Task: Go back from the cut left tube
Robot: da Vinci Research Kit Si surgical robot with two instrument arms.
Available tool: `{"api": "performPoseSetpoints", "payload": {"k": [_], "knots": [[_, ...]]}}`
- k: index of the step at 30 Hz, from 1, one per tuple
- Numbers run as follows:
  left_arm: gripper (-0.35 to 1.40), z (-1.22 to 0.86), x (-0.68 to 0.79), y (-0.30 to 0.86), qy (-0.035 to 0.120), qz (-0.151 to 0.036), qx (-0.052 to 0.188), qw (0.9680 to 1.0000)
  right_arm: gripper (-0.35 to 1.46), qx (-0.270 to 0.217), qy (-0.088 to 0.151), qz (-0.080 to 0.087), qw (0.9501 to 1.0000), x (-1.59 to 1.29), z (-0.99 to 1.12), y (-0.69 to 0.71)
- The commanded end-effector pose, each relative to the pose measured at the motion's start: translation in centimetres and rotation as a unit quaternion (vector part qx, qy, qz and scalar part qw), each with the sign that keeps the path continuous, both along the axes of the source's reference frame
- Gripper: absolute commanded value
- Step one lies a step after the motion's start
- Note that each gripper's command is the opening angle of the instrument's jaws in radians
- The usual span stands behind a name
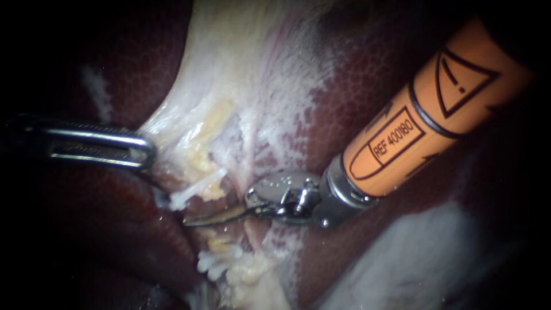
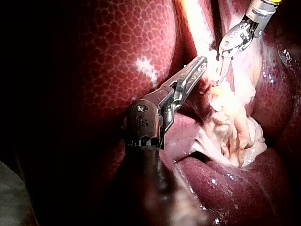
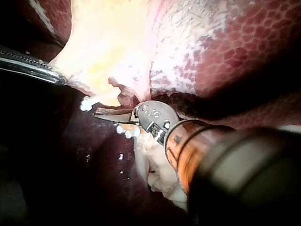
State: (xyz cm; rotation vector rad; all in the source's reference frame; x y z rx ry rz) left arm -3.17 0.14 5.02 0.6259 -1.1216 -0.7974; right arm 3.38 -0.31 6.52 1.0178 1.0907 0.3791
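The cut tube (image 3: 121, 93) looks soft, wet and slight, and its ragged stump ends just beside the clip (image 1: 195, 186). Nothing needs gripping now, so I judge the stump is best left untouched. The right instrument (image 1: 195, 219) has its thin blades lying together, holding nothing, just below the clip in the gap of the cut. The lower clips (image 1: 217, 261) sit farther below the clip, past the blades. A sideways drag could snag either set, so a straight pull back along the shaft looks safest. The left instrument (image 1: 146, 150), beside the clip on the side away from that shaft, has its jaws closed on the gallbladder (image 1: 229, 69) edge, stretching it taut. The liver (image 1: 350, 103) lies all round the clip, slick and easily scored
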Motion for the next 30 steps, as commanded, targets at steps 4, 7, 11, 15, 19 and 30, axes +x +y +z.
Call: {"api": "performPoseSetpoints", "payload": {"k": [4, 7, 11, 15, 19, 30], "knots": [[-0.35, 0.00, 0.00, 0.00, 0.000, 0.000, 0.000, 1.0000, -0.35, 0.000, 0.000, 0.000, 1.0000, 0.00, 0.00, 0.00], [-0.35, 0.00, 0.00, 0.00, 0.000, 0.000, 0.000, 1.0000, -0.35, 0.002, 0.000, -0.002, 1.0000, 0.00, 0.00, 0.00], [-0.35, 0.00, 0.00, 0.00, 0.000, 0.000, 0.000, 1.0000, -0.35, 0.018, 0.003, -0.009, 0.9998, -0.02, 0.00, -0.02], [-0.35, 0.00, 0.00, 0.00, 0.000, 0.000, 0.000, 1.0000, -0.35, 0.022, 0.012, -0.002, 0.9997, -0.02, -0.02, -0.04], [-0.35, 0.00, 0.00, 0.00, 0.000, 0.000, 0.000, 1.0000, -0.03, 0.022, 0.014, 0.003, 0.9997, -0.02, -0.02, -0.04], [-0.35, 0.00, 0.00, 0.00, 0.000, 0.000, 0.000, 1.0000, 0.54, 0.017, 0.007, 0.016, 0.9997, -0.02, -0.02, -0.04]]}}
